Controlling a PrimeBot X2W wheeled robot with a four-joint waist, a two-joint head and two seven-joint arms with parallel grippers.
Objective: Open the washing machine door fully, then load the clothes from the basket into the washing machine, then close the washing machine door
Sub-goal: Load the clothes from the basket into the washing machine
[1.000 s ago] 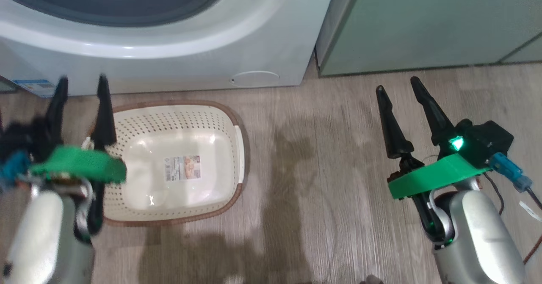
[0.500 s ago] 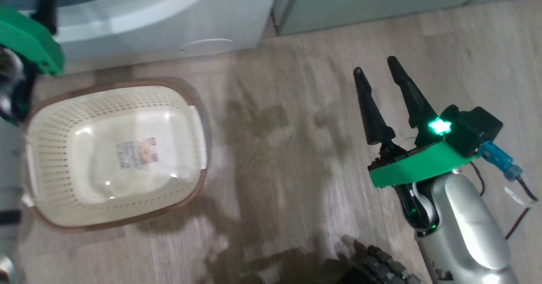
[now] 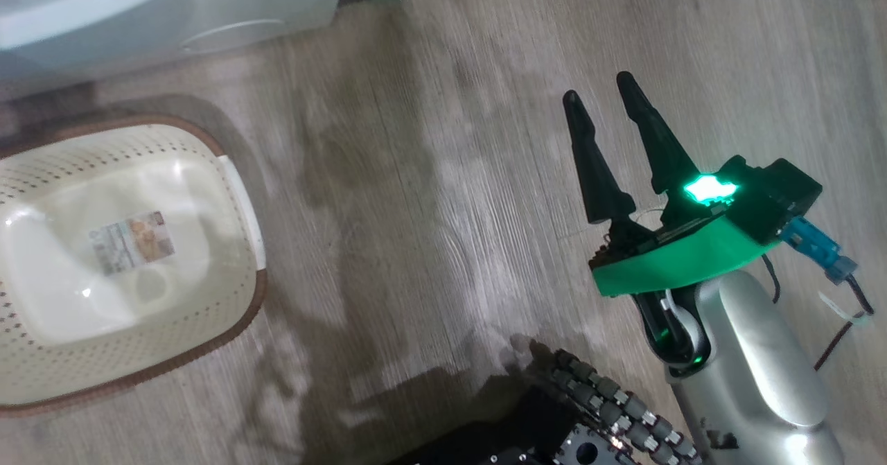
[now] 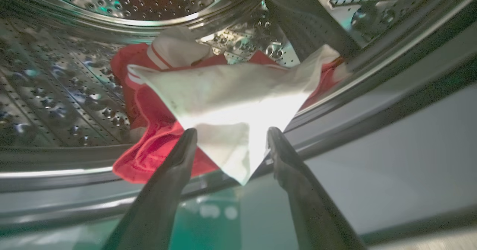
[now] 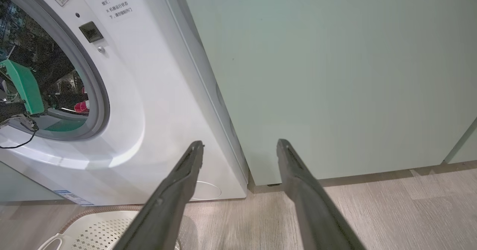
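Your left gripper and right gripper gape empty; pinch the soft, light clothes by their overhanging corner.

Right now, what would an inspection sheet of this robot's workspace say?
Surface: wood-look floor, shadowed.
Job's things: red-and-white clothes lie in the drum of the washing machine; basket shows only a sticker inside.
Clutter: nothing seen.
Grippers: left gripper open at the drum mouth; right gripper open over the floor.
Cables: dark wire and blue plug at the right wrist.
Surroundings: pale green cabinet beside the washing machine.
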